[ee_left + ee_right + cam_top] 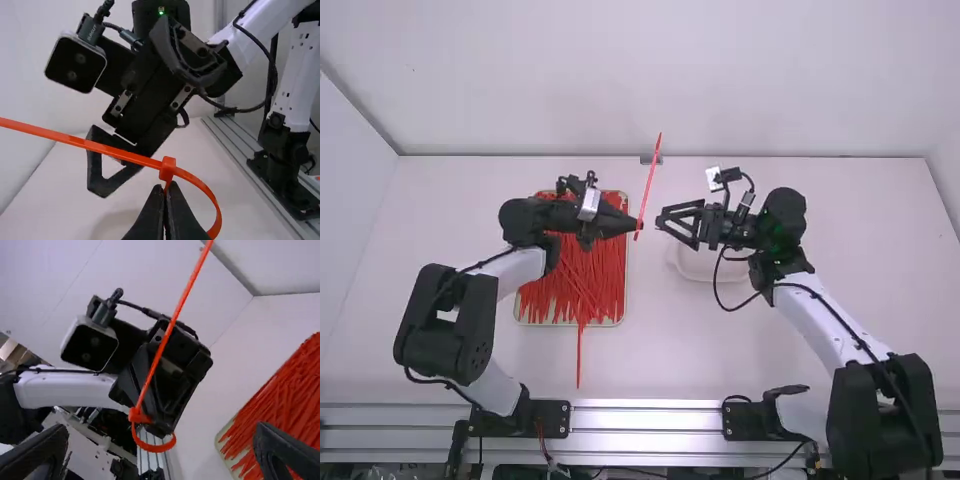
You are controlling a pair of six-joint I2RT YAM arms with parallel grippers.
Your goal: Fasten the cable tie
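Observation:
A red cable tie (pixel 648 185) is held above the table, bent into a small loop (pixel 212 210) with its tail passed through the head (pixel 167 167). The long tail points up and away (pixel 170 335). My left gripper (pixel 632 224) is shut on the tie just below the head, fingers (pixel 156 212) pressed together. My right gripper (pixel 662 221) faces it from the right, a short gap away, wide open with nothing between its fingers (pixel 35 455). The loop (pixel 150 442) hangs just ahead of those open fingers.
A tray (pixel 625 290) heaped with red cable ties (pixel 570 280) lies under the left arm. One loose tie (pixel 579 360) sticks out over its near edge. A shallow white dish (pixel 695 268) sits below the right gripper.

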